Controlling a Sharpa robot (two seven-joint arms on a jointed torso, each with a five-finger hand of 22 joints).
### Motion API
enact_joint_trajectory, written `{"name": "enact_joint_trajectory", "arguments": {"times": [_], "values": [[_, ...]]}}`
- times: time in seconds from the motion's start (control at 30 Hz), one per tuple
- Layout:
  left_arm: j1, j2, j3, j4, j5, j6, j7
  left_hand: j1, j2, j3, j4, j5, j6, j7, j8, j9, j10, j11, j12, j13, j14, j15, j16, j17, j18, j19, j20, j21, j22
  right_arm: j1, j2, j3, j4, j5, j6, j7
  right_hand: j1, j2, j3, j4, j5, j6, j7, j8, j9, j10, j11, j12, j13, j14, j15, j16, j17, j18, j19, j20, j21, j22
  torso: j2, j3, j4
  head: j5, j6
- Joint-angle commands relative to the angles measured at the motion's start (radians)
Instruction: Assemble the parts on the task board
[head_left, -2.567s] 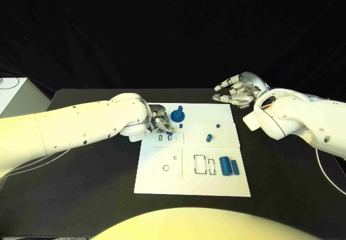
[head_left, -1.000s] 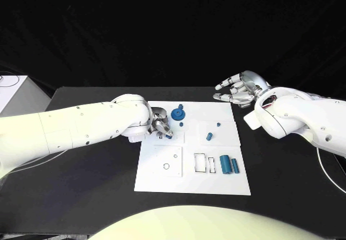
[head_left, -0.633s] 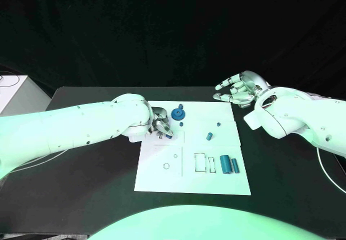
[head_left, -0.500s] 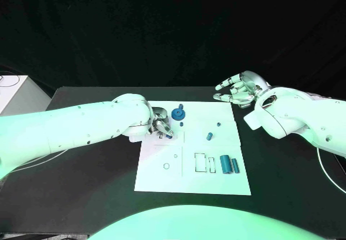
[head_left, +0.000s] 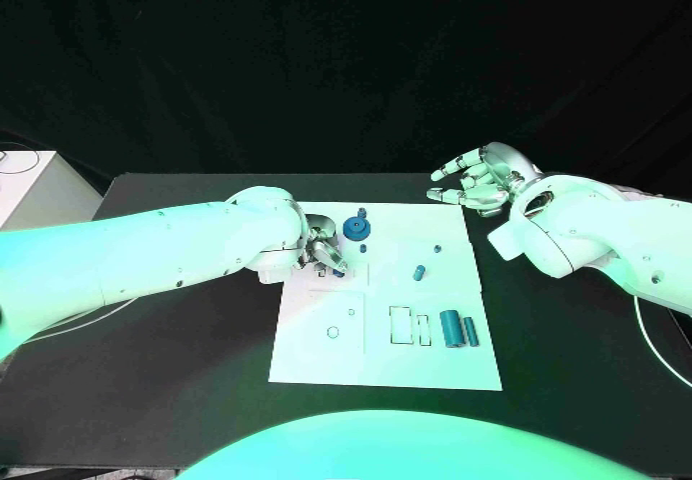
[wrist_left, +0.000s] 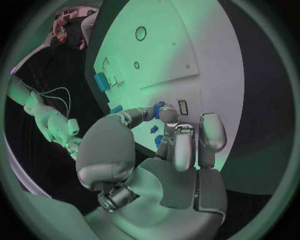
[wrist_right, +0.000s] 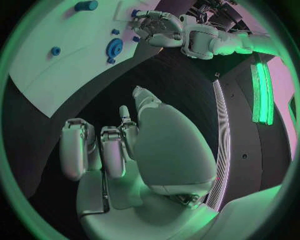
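Note:
The white task board (head_left: 382, 370) lies mid-table. My left hand (head_left: 317, 248) hovers low over its far left part and pinches a small blue part (head_left: 336, 269) between thumb and a finger; the left wrist view shows that part (wrist_left: 157, 106) at the fingertips (wrist_left: 169, 114) just above the board (wrist_left: 181, 55). A blue gear (head_left: 355, 232) stands close behind the hand. A short blue piece (head_left: 418, 271) lies mid-board, and two blue cylinders (head_left: 457, 329) lie at the right beside empty rectangular slots (head_left: 400, 326). My right hand (head_left: 480, 180) is raised beyond the board's far right corner, fingers apart, holding nothing.
A white box (head_left: 29, 190) stands at the table's far left edge. The black table (head_left: 173, 350) is bare on both sides of the board. The right wrist view shows the board (wrist_right: 37, 65), the gear (wrist_right: 114, 48) and my left hand (wrist_right: 159, 22) beyond my right hand (wrist_right: 137, 145).
The left hand has shifted only slightly over the board's far left part, still pinching the small blue part. The right hand has stayed where it was.

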Motion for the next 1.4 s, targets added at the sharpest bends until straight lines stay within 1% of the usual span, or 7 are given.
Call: {"name": "enact_joint_trajectory", "arguments": {"times": [0.03,0.27,0.4,0.6,0.8,1.13,1.4], "values": [[-0.003,0.002,-0.002,0.002,0.008,0.028,0.001,0.003,0.013,0.162,-0.167,0.005,0.065,-0.06,0.004,0.021,0.012,-0.007,0.004,0.002,0.087,-0.008,0.007,0.193,-0.016,0.007,-0.002,0.004,0.002,-0.002,0.0,0.0,-0.001,-0.006,0.009,0.002,-0.012,0.002,0.005,0.001,0.004,-0.005,0.001,0.004,-0.001,-0.007,0.001,-0.007,0.096,0.098,0.005,-0.005,0.236,0.012,-0.002,0.007,-0.002,0.131,0.0,-0.0003,0.0003,0.0,0.0],[-0.003,0.002,-0.002,0.0,0.01,0.033,0.0,0.003,0.014,0.166,-0.176,0.016,0.071,-0.063,0.005,0.021,0.02,-0.01,0.009,0.007,0.089,-0.011,0.01,0.199,-0.018,0.015,-0.006,0.008,0.01,-0.003,0.0,0.0,-0.001,-0.006,0.009,0.001,-0.012,0.002,0.005,0.001,0.004,-0.005,0.001,0.004,-0.001,-0.007,0.001,-0.007,0.096,0.098,0.005,-0.005,0.236,0.012,-0.002,0.007,-0.002,0.131,0.001,-0.0003,-0.0005,0.0,0.0],[-0.003,-0.001,-0.002,0.001,0.022,0.049,-0.001,0.0,0.012,0.17,-0.187,0.036,0.078,-0.066,0.006,0.021,0.026,-0.012,0.012,0.011,0.09,-0.013,0.014,0.206,-0.019,0.021,-0.009,0.011,0.016,-0.004,0.0,0.0,-0.002,-0.006,0.01,0.001,-0.012,0.002,0.005,0.001,0.004,-0.005,0.001,0.004,-0.001,-0.007,0.001,-0.007,0.096,0.098,0.005,-0.005,0.236,0.012,-0.002,0.007,-0.002,0.131,0.0,-0.0001,0.0004,-0.001,0.0],[-0.002,-0.007,0.0,0.004,0.034,0.066,-0.001,-0.001,0.011,0.171,-0.192,0.048,0.082,-0.067,0.006,0.021,0.03,-0.013,0.015,0.014,0.092,-0.014,0.016,0.211,-0.02,0.024,-0.011,0.013,0.019,-0.005,0.0,0.0,-0.003,-0.006,0.011,0.0,-0.013,0.001,0.007,0.0,0.005,-0.005,0.001,0.005,-0.001,-0.009,0.001,-0.008,0.095,0.098,0.005,-0.006,0.234,0.013,-0.003,0.007,-0.005,0.13,0.0,0.0001,0.0009,0.0,0.0],[-0.001,-0.005,0.001,0.001,0.039,0.077,-0.002,-0.001,0.011,0.171,-0.193,0.049,0.082,-0.067,0.006,0.021,0.031,-0.014,0.016,0.015,0.092,-0.015,0.016,0.212,-0.02,0.024,-0.011,0.014,0.02,-0.006,0.001,0.0,-0.004,-0.006,0.012,0.0,-0.013,0.001,0.007,0.0,0.005,-0.005,0.001,0.005,-0.001,-0.009,0.001,-0.008,0.095,0.098,0.005,-0.006,0.234,0.013,-0.003,0.007,-0.005,0.13,0.0,-0.0004,-0.0003,-0.001,0.0],[-0.001,0.005,0.001,-0.013,0.042,0.079,-0.005,-0.002,0.012,0.171,-0.192,0.052,0.084,-0.067,0.006,0.02,0.031,-0.014,0.015,0.013,0.091,-0.015,0.015,0.209,-0.02,0.026,-0.011,0.015,0.022,-0.007,0.0,0.0,-0.004,-0.006,0.012,-0.001,-0.013,0.001,0.007,0.0,0.005,-0.005,0.001,0.005,-0.001,-0.009,0.001,-0.008,0.095,0.098,0.005,-0.006,0.234,0.013,-0.003,0.007,-0.005,0.13,0.0,-0.0006,0.0012,-0.002,0.0],[0.0,0.018,0.001,-0.03,0.043,0.075,-0.006,-0.004,0.014,0.17,-0.191,0.053,0.084,-0.067,0.005,0.02,0.032,-0.013,0.016,0.014,0.091,-0.015,0.014,0.207,-0.02,0.025,-0.012,0.015,0.021,-0.008,0.001,0.0,-0.005,-0.006,0.013,0.0,-0.013,0.001,0.007,0.0,0.005,-0.005,0.001,0.005,-0.001,-0.009,0.001,-0.008,0.095,0.098,0.005,-0.006,0.234,0.013,-0.003,0.007,-0.005,0.13,0.0,-0.0007,0.0002,-0.001,0.0]]}}
